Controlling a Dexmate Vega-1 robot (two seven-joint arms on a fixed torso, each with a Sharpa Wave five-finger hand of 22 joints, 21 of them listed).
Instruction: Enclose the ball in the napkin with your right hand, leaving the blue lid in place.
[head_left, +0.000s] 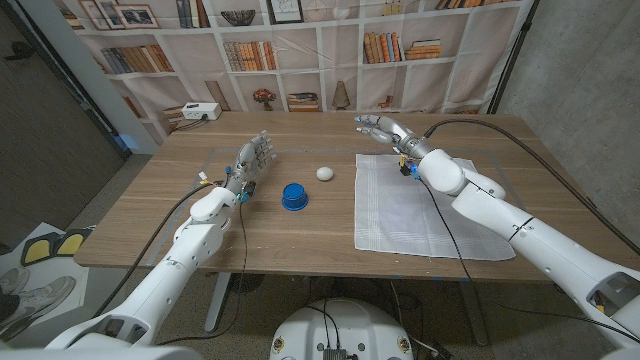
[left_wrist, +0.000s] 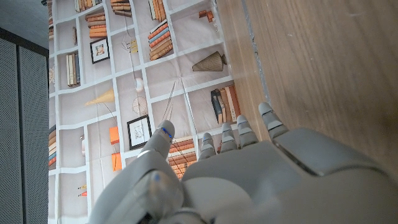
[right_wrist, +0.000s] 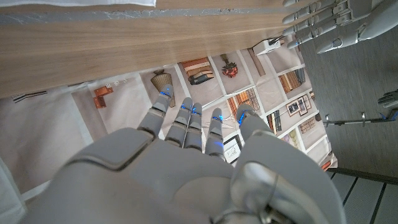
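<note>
While the right hand (head_left: 381, 127) hovers empty, fingers apart, beyond the napkin's (head_left: 420, 205) far edge, the ball (head_left: 324, 173) lies on bare bench (head_left: 200, 235) beside the napkin; reaching across risks knocking the nearby blue lid (head_left: 293, 196).

From the head we look down over the wooden table (head_left: 300, 230). Our wrist cameras sit close behind each hand, both facing the bookshelf backdrop (left_wrist: 124, 81).
</note>
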